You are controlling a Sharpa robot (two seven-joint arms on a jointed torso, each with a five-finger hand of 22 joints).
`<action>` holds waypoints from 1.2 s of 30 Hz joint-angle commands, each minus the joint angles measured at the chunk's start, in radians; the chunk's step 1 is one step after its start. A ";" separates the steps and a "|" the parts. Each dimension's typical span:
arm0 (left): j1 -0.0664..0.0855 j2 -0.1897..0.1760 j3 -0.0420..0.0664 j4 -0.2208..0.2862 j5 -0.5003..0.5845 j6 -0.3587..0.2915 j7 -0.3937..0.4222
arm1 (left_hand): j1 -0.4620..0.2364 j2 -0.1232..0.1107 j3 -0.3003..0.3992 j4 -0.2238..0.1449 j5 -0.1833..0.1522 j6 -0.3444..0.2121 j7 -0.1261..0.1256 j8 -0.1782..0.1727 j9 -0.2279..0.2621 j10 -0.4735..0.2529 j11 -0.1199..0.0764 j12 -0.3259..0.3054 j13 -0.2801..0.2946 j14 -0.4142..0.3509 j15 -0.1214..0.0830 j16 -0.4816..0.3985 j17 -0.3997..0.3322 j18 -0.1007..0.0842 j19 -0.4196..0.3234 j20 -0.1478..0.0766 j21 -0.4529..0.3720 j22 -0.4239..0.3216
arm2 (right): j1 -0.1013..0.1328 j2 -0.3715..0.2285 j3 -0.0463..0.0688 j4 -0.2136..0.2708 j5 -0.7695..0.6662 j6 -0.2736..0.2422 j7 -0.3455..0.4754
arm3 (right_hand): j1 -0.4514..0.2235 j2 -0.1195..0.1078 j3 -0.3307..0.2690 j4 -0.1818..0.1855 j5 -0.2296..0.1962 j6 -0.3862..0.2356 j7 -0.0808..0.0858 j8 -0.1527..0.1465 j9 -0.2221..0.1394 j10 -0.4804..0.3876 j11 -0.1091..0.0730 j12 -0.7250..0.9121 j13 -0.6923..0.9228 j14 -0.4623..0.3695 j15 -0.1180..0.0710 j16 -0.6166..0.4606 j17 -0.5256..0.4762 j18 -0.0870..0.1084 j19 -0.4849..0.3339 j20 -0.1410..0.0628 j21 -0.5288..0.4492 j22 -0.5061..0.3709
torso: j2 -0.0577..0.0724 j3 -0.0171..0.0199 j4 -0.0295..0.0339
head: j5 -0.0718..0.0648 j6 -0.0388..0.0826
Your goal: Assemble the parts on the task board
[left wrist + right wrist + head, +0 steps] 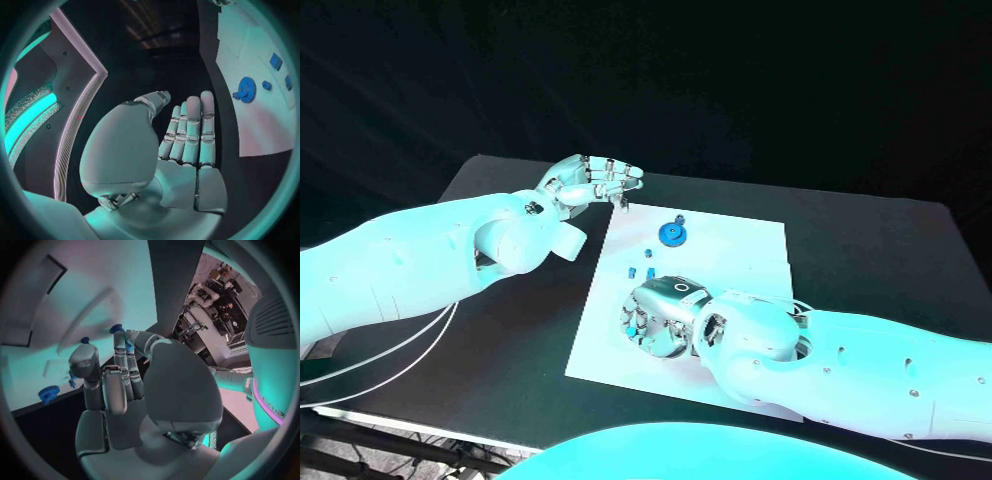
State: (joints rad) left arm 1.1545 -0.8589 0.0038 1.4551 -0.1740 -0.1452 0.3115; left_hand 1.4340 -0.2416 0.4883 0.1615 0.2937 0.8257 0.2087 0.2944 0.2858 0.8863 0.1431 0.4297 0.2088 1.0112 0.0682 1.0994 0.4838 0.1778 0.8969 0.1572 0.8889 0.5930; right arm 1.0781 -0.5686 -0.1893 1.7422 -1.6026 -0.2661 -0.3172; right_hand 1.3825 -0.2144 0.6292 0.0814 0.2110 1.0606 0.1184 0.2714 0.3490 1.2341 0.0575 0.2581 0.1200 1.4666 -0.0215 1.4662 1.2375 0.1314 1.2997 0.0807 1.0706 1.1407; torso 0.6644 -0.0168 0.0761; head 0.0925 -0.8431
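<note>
Black table under the white task board (733,240): small blue parts (643,271) and a blue wheel (672,233) lie loose, so assembly looks barely begun; right hand (661,318) pinches a blue part (128,346), left hand (593,181) hovers empty, fingers straight.

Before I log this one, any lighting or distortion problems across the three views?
Head view: cyan light washes both arms and the task board, background black. Left wrist view: fisheye bends the board's edge; left hand evenly lit. Right wrist view: right hand shades the board.
</note>
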 commanded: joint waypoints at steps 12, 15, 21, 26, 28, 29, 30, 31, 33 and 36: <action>0.001 0.000 0.001 0.001 0.000 0.019 0.001 | 0.007 0.001 -0.007 -0.001 0.003 -0.007 -0.002 0.004 -0.001 -0.005 0.001 0.003 -0.001 -0.005 0.000 -0.003 0.000 0.006 0.000 0.004 -0.007 -0.001 | -0.005 -0.007 -0.006 0.007 -0.037 0.031 -0.033 | -0.047 -0.037 -0.042 -0.009 0.005 -0.117 0.022 -0.076 0.065 -0.070 0.013 -0.013 0.006 0.028 0.015 -0.022 -0.040 0.001 -0.036 0.015 -0.085 -0.057 | 0.000 0.0006 -0.0009 | -0.001 0.001; 0.001 0.000 0.001 0.001 0.000 0.019 0.001 | 0.007 0.001 -0.007 -0.001 0.003 -0.007 -0.002 0.004 -0.001 -0.005 0.001 0.003 -0.001 -0.005 0.000 -0.003 0.000 0.006 0.000 0.004 -0.007 -0.001 | -0.005 -0.012 -0.006 0.008 -0.037 0.022 -0.033 | -0.047 -0.039 -0.045 -0.011 0.005 -0.136 0.023 -0.089 0.060 -0.079 0.011 -0.006 0.010 0.025 0.013 -0.027 -0.049 0.003 -0.040 0.014 -0.097 -0.066 | 0.000 0.0009 -0.0005 | -0.002 0.003; 0.001 -0.001 0.001 0.001 0.000 0.022 -0.001 | 0.007 0.002 -0.007 -0.001 0.003 -0.007 -0.002 0.005 -0.001 -0.006 0.001 0.004 -0.001 -0.005 0.000 -0.003 0.000 0.006 0.000 0.005 -0.007 -0.001 | -0.005 -0.026 -0.006 0.016 -0.037 -0.007 -0.029 | -0.050 -0.044 -0.052 -0.014 0.006 -0.180 0.020 -0.117 0.050 -0.094 0.007 0.011 0.019 0.023 0.011 -0.033 -0.059 0.006 -0.042 0.012 -0.118 -0.078 | 0.000 0.0013 -0.0006 | -0.004 0.006; 0.001 -0.002 0.000 0.001 0.000 0.023 -0.002 | 0.007 0.002 -0.008 0.000 0.003 -0.008 -0.002 0.006 -0.002 -0.008 0.001 0.005 -0.002 -0.006 0.001 -0.003 0.000 0.006 -0.001 0.005 -0.007 -0.001 | -0.005 -0.040 -0.005 0.027 -0.037 -0.024 -0.026 | -0.050 -0.047 -0.059 -0.016 0.006 -0.205 0.016 -0.133 0.044 -0.099 0.006 0.023 0.025 0.023 0.009 -0.036 -0.063 0.006 -0.041 0.010 -0.125 -0.081 | 0.000 0.0010 -0.0008 | -0.005 0.008; 0.001 -0.002 0.000 0.001 0.000 0.024 -0.003 | 0.007 0.002 -0.008 0.000 0.003 -0.008 -0.002 0.006 -0.002 -0.008 0.001 0.005 -0.002 -0.006 0.001 -0.003 0.000 0.006 -0.001 0.005 -0.007 -0.001 | -0.005 -0.049 -0.004 0.036 -0.037 -0.033 -0.025 | -0.049 -0.048 -0.062 -0.017 0.006 -0.211 0.015 -0.136 0.043 -0.098 0.005 0.028 0.028 0.023 0.008 -0.036 -0.063 0.006 -0.040 0.010 -0.126 -0.081 | 0.000 0.0008 -0.0011 | -0.007 0.009; 0.001 -0.003 0.000 0.001 0.000 0.025 -0.003 | 0.007 0.002 -0.008 0.000 0.003 -0.008 -0.002 0.006 -0.002 -0.008 0.001 0.005 -0.002 -0.006 0.001 -0.003 0.000 0.006 -0.001 0.005 -0.007 -0.001 | -0.005 -0.054 -0.004 0.040 -0.036 -0.040 -0.024 | -0.049 -0.048 -0.064 -0.017 0.006 -0.215 0.014 -0.138 0.042 -0.097 0.003 0.033 0.030 0.023 0.007 -0.036 -0.063 0.006 -0.038 0.009 -0.125 -0.080 | 0.000 0.0008 -0.0011 | -0.007 0.010; 0.001 -0.003 0.000 0.001 0.000 0.025 -0.003 | 0.007 0.002 -0.008 0.000 0.003 -0.008 -0.002 0.006 -0.002 -0.008 0.001 0.005 -0.002 -0.006 0.001 -0.003 0.000 0.006 -0.001 0.005 -0.007 -0.001 | -0.005 -0.058 -0.003 0.045 -0.036 -0.046 -0.022 | -0.049 -0.049 -0.068 -0.017 0.006 -0.221 0.012 -0.142 0.040 -0.096 0.002 0.039 0.033 0.024 0.006 -0.036 -0.061 0.006 -0.037 0.008 -0.126 -0.080 | 0.000 0.0008 -0.0014 | -0.008 0.010; 0.001 -0.003 0.000 0.001 0.000 0.026 -0.003 | 0.007 0.002 -0.008 0.000 0.003 -0.008 -0.002 0.006 -0.002 -0.008 0.001 0.005 -0.002 -0.006 0.001 -0.003 0.000 0.006 -0.001 0.005 -0.007 -0.001 | -0.004 -0.062 -0.003 0.049 -0.035 -0.054 -0.020 | -0.048 -0.049 -0.070 -0.017 0.006 -0.224 0.011 -0.143 0.040 -0.096 0.001 0.041 0.034 0.024 0.005 -0.036 -0.061 0.006 -0.037 0.008 -0.127 -0.081 | 0.000 0.0008 -0.0015 | -0.009 0.011; 0.001 -0.003 0.000 0.002 0.000 0.027 -0.004 | 0.007 0.002 -0.008 0.000 0.003 -0.008 -0.002 0.006 -0.002 -0.008 0.001 0.005 -0.002 -0.006 0.001 -0.003 0.000 0.006 -0.001 0.005 -0.007 -0.001 | -0.004 -0.074 0.000 0.058 -0.032 -0.078 -0.013 | -0.047 -0.046 -0.083 -0.016 0.007 -0.245 0.004 -0.156 0.034 -0.095 -0.004 0.058 0.042 0.025 0.001 -0.037 -0.060 0.005 -0.033 0.004 -0.127 -0.079 | -0.001 0.0008 -0.0018 | -0.011 0.013; 0.000 -0.003 -0.001 0.002 -0.001 0.029 -0.006 | 0.007 0.002 -0.009 0.000 0.003 -0.009 -0.002 0.006 -0.002 -0.009 0.001 0.005 -0.002 -0.007 0.001 -0.003 0.000 0.006 -0.001 0.005 -0.008 -0.002 | -0.001 -0.095 0.004 0.072 -0.018 -0.126 0.007 | -0.036 -0.038 -0.132 -0.008 0.010 -0.287 -0.013 -0.182 0.019 -0.091 -0.016 0.092 0.058 0.028 -0.009 -0.036 -0.054 0.003 -0.023 -0.004 -0.126 -0.072 | -0.001 0.0009 -0.0018 | -0.015 0.016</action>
State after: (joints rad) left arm 1.1545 -0.8630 0.0025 1.4549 -0.1740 -0.1363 0.3046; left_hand 1.4340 -0.2415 0.4864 0.1595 0.2937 0.8227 0.2056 0.2943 0.2850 0.8842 0.1452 0.4296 0.2081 1.0113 0.0682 1.0995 0.4838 0.1777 0.8969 0.1572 0.8851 0.5930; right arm 1.0759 -0.6578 -0.1863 1.8076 -1.6258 -0.3224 -0.3388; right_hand 1.3349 -0.2554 0.5040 0.0727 0.2151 0.7805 0.1030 0.0925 0.3702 1.1445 0.0451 0.3453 0.1763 1.4667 -0.0254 1.4352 1.1826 0.1314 1.2741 0.0814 0.9460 1.0670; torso 0.6635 -0.0157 0.0744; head 0.0806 -0.8292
